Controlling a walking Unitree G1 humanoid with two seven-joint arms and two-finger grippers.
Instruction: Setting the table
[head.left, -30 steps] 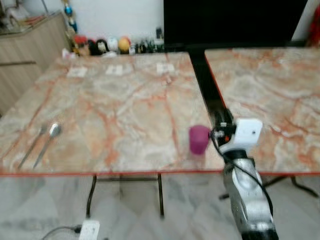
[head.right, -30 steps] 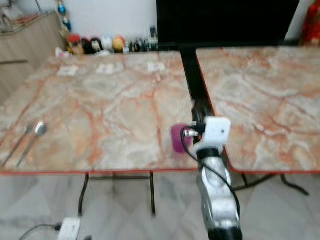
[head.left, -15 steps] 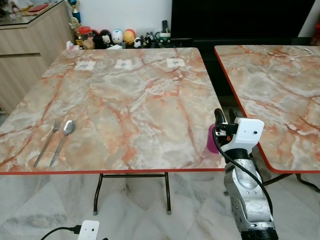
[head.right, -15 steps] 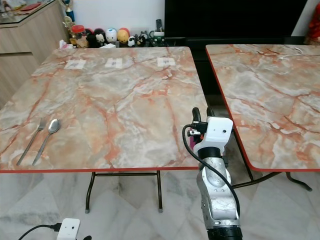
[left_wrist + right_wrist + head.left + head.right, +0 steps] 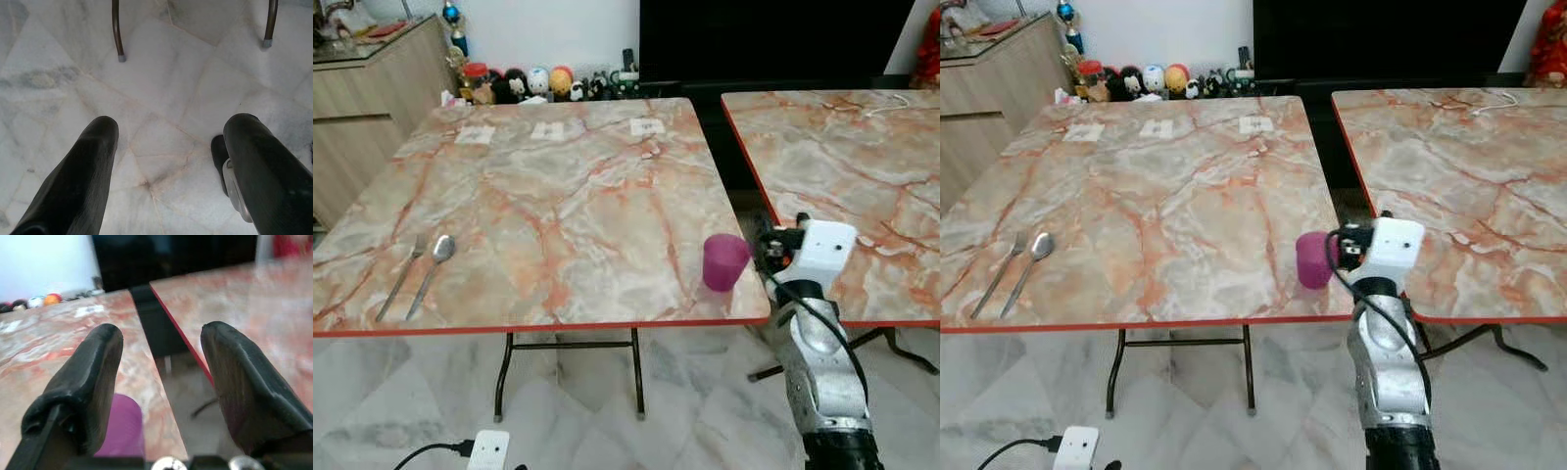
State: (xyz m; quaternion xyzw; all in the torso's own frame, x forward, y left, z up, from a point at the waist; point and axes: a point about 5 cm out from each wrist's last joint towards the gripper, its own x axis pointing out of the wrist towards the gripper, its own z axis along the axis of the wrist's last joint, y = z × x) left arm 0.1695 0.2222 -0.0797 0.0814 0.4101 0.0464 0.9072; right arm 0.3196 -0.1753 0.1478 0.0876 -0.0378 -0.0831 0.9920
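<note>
Purple cup upright on the marble table, near the front right corner, close to the red edge. Right gripper just beside the cup, over the gap between this table and the second marble table; fingers apart, nothing between them, cup not held. In the right wrist view, cup partly hidden behind one black finger, outside the opening. White wrist block well above the table top, silver right arm below it, coming up from the floor side.

Fork and spoon side by side near the front left edge, well apart from the cup. Three small white paper pieces in a row at the far edge. Behind the table, small toy figures along the wall, and a wooden cabinet at the left.

Left gripper down low, pointing to the marble floor, fingers spread wide and empty. Two dark table legs ahead of it. White left wrist block with cable above the floor in front of the table.
</note>
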